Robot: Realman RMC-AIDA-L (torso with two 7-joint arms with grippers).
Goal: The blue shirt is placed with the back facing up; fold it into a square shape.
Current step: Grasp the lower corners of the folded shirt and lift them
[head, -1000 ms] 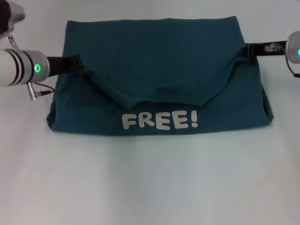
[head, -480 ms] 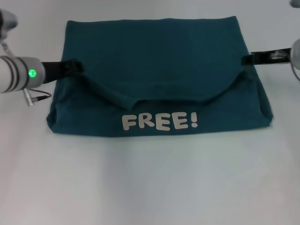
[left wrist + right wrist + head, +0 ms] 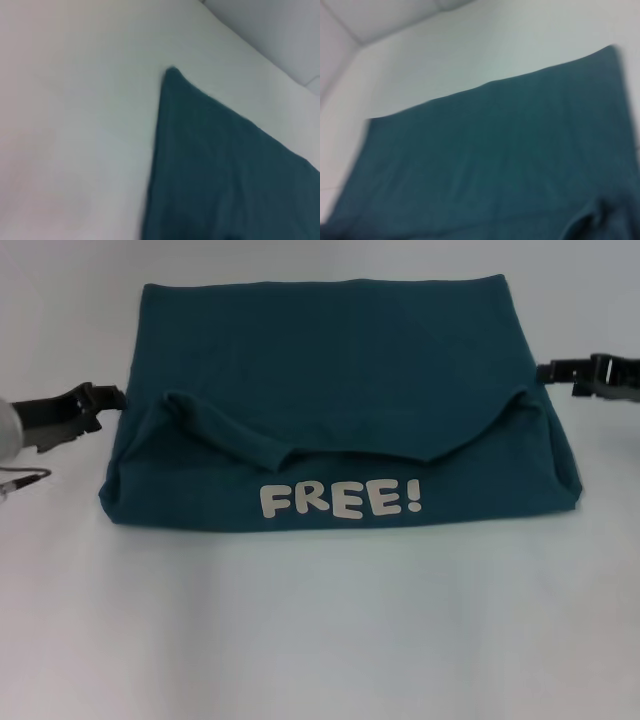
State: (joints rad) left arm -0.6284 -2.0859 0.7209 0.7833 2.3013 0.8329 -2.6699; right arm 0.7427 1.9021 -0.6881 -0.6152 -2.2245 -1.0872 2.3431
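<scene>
The blue shirt (image 3: 330,360) lies folded on the white table (image 3: 320,620), roughly a wide rectangle. A flap is folded down over its near half, sagging in the middle, and white lettering "FREE!" (image 3: 340,500) shows below the flap along the near edge. My left gripper (image 3: 106,410) sits just off the shirt's left edge, open and holding nothing. My right gripper (image 3: 560,379) sits just off the right edge, also open and apart from the cloth. The left wrist view shows a corner of the shirt (image 3: 225,175); the right wrist view shows its flat back panel (image 3: 495,165).
A thin cable (image 3: 22,478) trails from the left arm at the table's left side. Bare white tabletop surrounds the shirt, with wide room in front of it. A wall seam (image 3: 395,25) shows beyond the table's far edge.
Both grippers let go of the flap's upper corners and drew back outward, left arm to the left, right arm to the right. The flap stayed bunched on the shirt.
</scene>
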